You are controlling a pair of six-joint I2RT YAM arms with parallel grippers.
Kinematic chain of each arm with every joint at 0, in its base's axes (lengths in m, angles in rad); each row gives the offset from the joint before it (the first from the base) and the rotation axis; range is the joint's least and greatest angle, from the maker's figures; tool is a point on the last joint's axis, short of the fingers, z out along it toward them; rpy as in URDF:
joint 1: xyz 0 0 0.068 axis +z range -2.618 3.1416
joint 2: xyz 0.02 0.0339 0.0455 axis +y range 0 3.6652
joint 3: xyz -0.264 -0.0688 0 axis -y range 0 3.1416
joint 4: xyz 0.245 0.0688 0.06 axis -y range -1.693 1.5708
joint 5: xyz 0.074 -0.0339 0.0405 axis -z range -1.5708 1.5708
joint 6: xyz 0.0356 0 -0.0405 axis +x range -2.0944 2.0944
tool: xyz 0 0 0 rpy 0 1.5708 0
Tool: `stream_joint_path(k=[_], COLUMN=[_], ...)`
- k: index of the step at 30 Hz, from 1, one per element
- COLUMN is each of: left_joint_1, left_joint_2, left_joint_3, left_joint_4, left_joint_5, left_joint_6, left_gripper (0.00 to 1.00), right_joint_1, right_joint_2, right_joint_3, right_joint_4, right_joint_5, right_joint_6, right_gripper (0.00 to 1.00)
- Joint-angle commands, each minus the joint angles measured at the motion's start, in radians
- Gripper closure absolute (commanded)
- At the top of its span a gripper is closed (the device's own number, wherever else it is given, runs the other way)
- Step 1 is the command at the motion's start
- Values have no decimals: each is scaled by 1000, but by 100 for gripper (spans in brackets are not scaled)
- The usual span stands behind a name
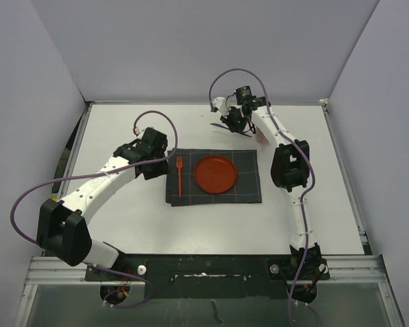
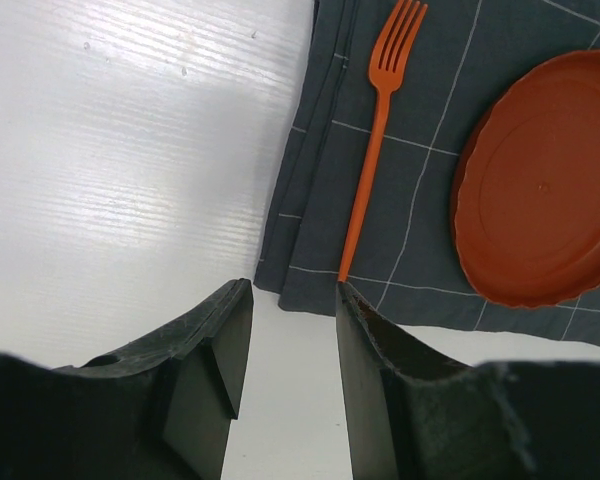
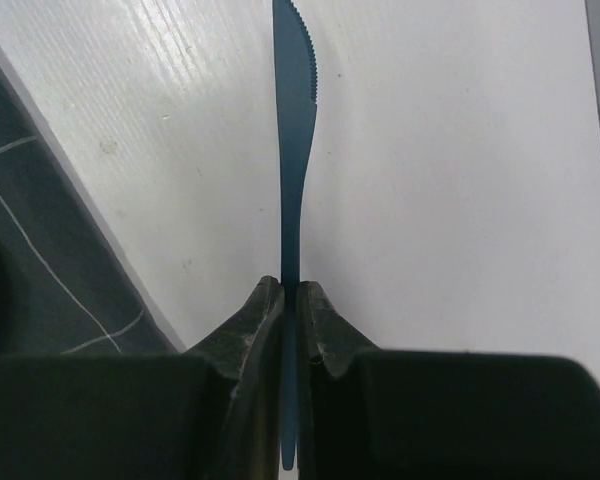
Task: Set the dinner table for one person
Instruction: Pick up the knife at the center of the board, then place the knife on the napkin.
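The white dinner table (image 1: pixel 123 218) carries a dark grid-lined mat (image 1: pixel 249 184). On the mat lie an orange fork (image 1: pixel 179 177) and a round red-orange plate (image 1: pixel 215 174) to the fork's right. My left gripper (image 1: pixel 155 170) hovers at the mat's left edge, open and empty. In the left wrist view, this gripper (image 2: pixel 295 290) points at the fork (image 2: pixel 375 130) handle's end. At the back of the table, my right gripper (image 1: pixel 235 126) is shut on a blue knife (image 3: pixel 295 120). The knife is held by its handle, and its serrated blade sticks out ahead of the gripper (image 3: pixel 290 288).
A small pale pink thing (image 1: pixel 261 136) shows beside the right forearm, partly hidden. Metal rails (image 1: pixel 341 163) edge the table, and grey walls close it in on three sides. In the right wrist view, the mat's corner (image 3: pixel 40 270) lies to the left of the knife.
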Motion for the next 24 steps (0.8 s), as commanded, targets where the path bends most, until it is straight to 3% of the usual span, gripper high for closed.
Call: stream_joint_path(k=[1, 8, 17, 24], left_joint_1=[-4, -4, -4, -3], left_joint_2=[-71, -99, -150, -183], left_joint_3=[5, 15, 21, -24], left_joint_4=[47, 39, 29, 52], left_joint_5=[4, 2, 10, 40], left_joint_6=[3, 26, 45, 42], left_gripper=[62, 62, 62, 62], right_joint_1=[9, 5, -4, -3], right_joint_2=[-124, -236, -455, -514], right_joint_3=[45, -22, -357, -470], right_joint_4=[-23, -141, -230, -360], right_joint_5=[30, 102, 136, 130], right_joint_6=[-9, 2, 219, 334], right_gripper=[100, 100, 100, 100])
